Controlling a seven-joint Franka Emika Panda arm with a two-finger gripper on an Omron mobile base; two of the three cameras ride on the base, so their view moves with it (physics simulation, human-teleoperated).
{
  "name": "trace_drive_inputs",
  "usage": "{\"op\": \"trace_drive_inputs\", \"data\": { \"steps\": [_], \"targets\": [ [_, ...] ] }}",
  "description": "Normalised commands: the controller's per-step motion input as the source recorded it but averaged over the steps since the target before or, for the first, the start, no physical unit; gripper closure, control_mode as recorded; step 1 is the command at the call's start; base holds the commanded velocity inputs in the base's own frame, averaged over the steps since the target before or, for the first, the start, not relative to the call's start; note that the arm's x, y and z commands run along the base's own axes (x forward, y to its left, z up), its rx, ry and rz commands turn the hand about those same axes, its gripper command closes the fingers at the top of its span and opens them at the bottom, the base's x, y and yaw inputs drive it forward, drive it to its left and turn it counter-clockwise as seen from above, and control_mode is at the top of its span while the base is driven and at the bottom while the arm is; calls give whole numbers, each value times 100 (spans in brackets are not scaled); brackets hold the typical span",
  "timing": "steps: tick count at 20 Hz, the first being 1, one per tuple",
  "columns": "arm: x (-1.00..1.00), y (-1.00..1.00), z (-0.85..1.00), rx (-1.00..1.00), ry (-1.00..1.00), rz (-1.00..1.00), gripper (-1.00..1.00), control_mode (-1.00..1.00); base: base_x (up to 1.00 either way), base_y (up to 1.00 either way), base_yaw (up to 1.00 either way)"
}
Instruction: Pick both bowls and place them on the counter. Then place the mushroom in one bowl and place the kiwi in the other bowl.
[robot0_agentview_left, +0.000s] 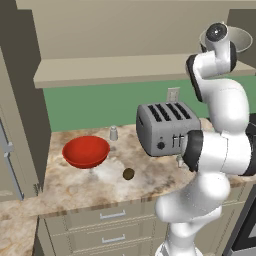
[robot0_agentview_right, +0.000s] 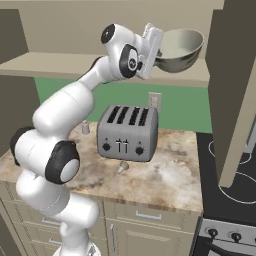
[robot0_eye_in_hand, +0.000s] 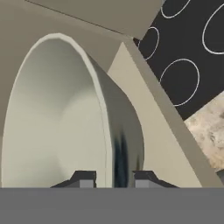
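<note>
My gripper (robot0_agentview_right: 159, 54) is up at the shelf, shut on the rim of the silvery-grey bowl (robot0_agentview_right: 181, 49), which tilts just above the shelf board. In the hand view the rim of that bowl (robot0_eye_in_hand: 57, 113) runs between the two fingertips of the gripper (robot0_eye_in_hand: 114, 180). The red bowl (robot0_agentview_left: 86, 151) sits on the counter (robot0_agentview_left: 75, 187) at the left. The kiwi (robot0_agentview_left: 128, 173) lies on the stone in front of it. A small pale mushroom (robot0_agentview_right: 122, 168) lies in front of the toaster.
A silver toaster (robot0_agentview_right: 128, 132) stands mid-counter, with a small grey shaker (robot0_agentview_left: 113, 133) behind the red bowl. The beige shelf (robot0_agentview_left: 100, 70) runs along the green wall. A black stove (robot0_agentview_right: 230, 170) and a tall cabinet side (robot0_agentview_right: 235, 85) are at the right.
</note>
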Motion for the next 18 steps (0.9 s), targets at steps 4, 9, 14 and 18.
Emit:
{"op": "trace_drive_inputs", "data": {
  "steps": [4, 9, 14, 18],
  "targets": [
    [-62, 35, -18, 0, 0, -2, 100, -100, 0, 0, 0],
    [-57, 45, -8, 0, -2, 0, 100, -100, 0, 0, 0],
    [-63, 49, -5, 0, -2, 0, 100, -100, 0, 0, 0],
    [-62, 53, -2, 0, 0, 0, 100, -100, 0, 0, 0]
  ]
}}
